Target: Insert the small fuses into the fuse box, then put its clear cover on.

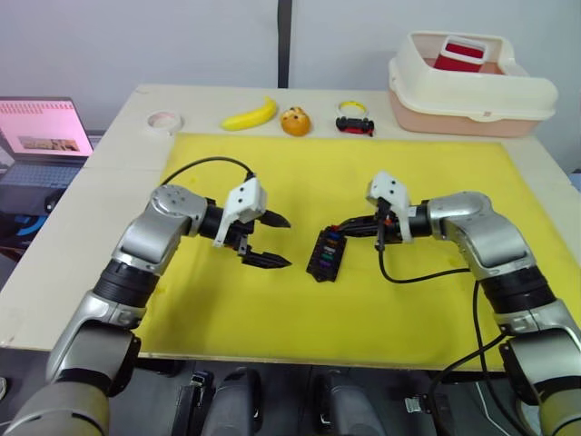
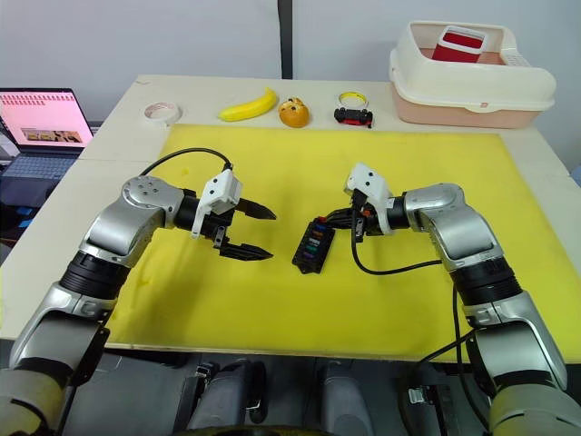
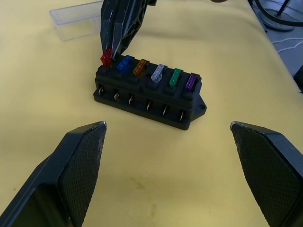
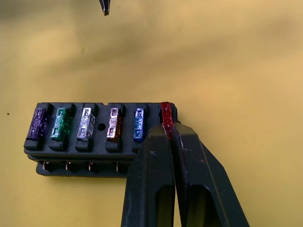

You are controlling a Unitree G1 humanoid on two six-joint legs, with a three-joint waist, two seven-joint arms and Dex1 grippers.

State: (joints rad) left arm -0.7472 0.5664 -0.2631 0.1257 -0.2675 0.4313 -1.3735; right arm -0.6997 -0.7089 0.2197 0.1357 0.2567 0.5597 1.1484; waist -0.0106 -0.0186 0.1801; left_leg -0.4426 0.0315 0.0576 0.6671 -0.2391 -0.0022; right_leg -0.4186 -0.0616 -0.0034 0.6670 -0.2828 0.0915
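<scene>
- Red fuse (image 4: 165, 115) pinched by right gripper (image 4: 169, 130), entering last slot of fuse box (image 3: 147, 97).
- Five fuses (image 3: 156, 75) seated.
- Left gripper (image 1: 269, 240) spread, empty.
- Clear cover (image 3: 75, 23) not yet fitted.

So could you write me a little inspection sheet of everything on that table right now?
Surface: yellow mat on a pale table.
Job's things: fuse box holds blue, amber, grey, green and purple fuses; red fuse at the end slot; clear cover lies apart on the mat.
Clutter: banana, orange toy, toy car, tape roll, cream bin.
Grippers: left gripper open, empty; right gripper shut on the red fuse.
Cables: black cables along both arms.
Surroundings: laptop beside the table.
</scene>
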